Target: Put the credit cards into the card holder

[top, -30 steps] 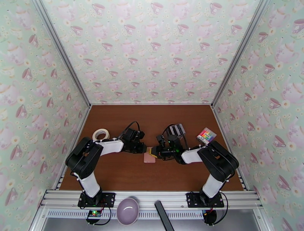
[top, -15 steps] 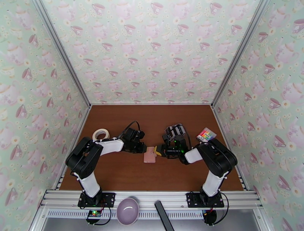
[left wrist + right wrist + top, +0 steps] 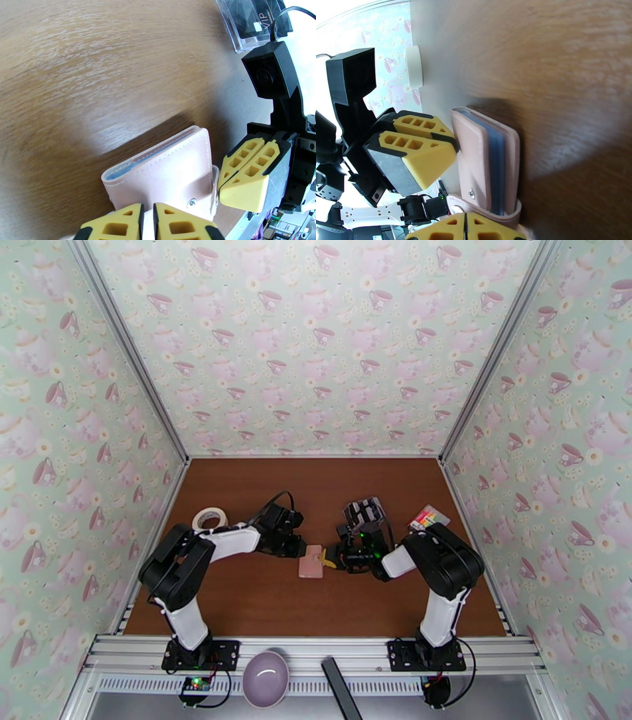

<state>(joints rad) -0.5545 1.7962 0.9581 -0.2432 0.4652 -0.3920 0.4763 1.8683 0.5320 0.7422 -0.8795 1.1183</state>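
Observation:
The pink card holder (image 3: 310, 565) lies folded on the brown table between my two grippers, with pale blue pockets showing along its edge (image 3: 495, 158). From the left, my left gripper (image 3: 300, 549) is shut on the thin rim of its cover (image 3: 166, 173). My right gripper (image 3: 326, 560) is shut at the opposite side, empty fingertips resting against the curled snap tab (image 3: 486, 209). The credit cards (image 3: 363, 513) stand bunched in a clear stand behind the right wrist. A black VIP card (image 3: 252, 21) faces the left wrist camera.
A roll of white tape (image 3: 209, 519) lies left of the left arm. A multi-coloured block (image 3: 429, 518) sits near the right wall. A purple bowl (image 3: 265, 676) and a black bar (image 3: 340, 686) rest on the front rail.
My right gripper drew back rightward off the card holder to its tab edge and closed. The holder's top now shows fully. The left arm stayed put.

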